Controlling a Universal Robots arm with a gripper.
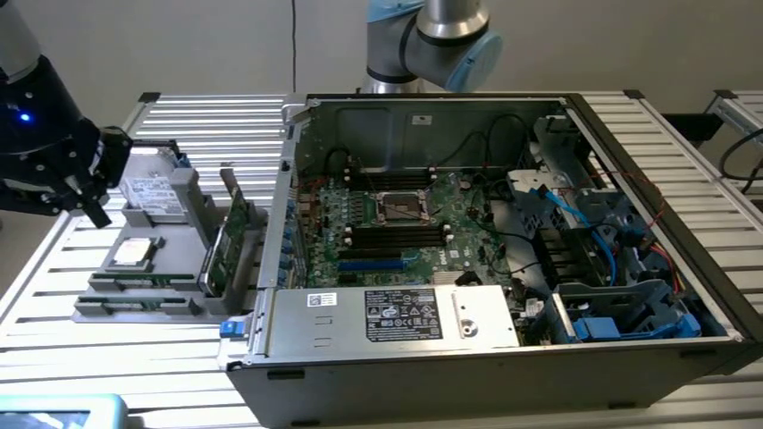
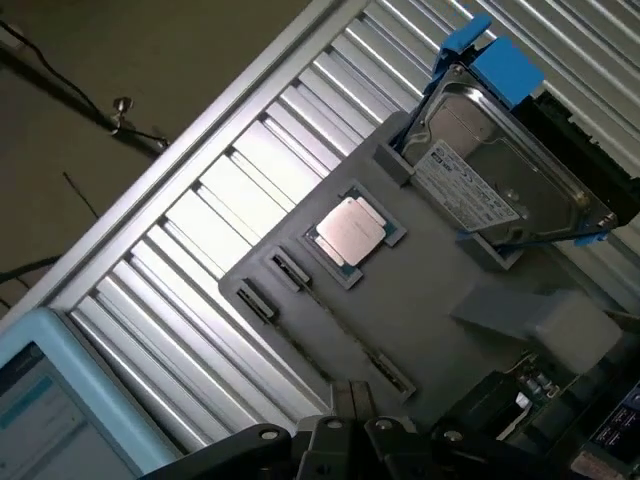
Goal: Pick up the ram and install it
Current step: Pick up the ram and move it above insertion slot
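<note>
The open computer case (image 1: 501,223) is seen in the middle of the slatted table (image 1: 203,125), with its motherboard (image 1: 394,223) laid bare. Just beside it, on the exterior view's left, a grey parts tray (image 1: 203,308) is set, and a hard drive (image 1: 155,192) and a processor (image 1: 134,253) are held on it. The gripper (image 1: 93,214) is poised above the side of the tray farthest from the case, pressed together on nothing. The ram (image 1: 218,257) is taken to be a narrow green stick stood on edge at the tray's front edge, apart from the gripper. It is judged light, stiff and thin, yet easily harmed. It is best pinched across its flat faces at mid-length of the upper edge, so that it hangs level and its contact edge is left untouched.
</note>
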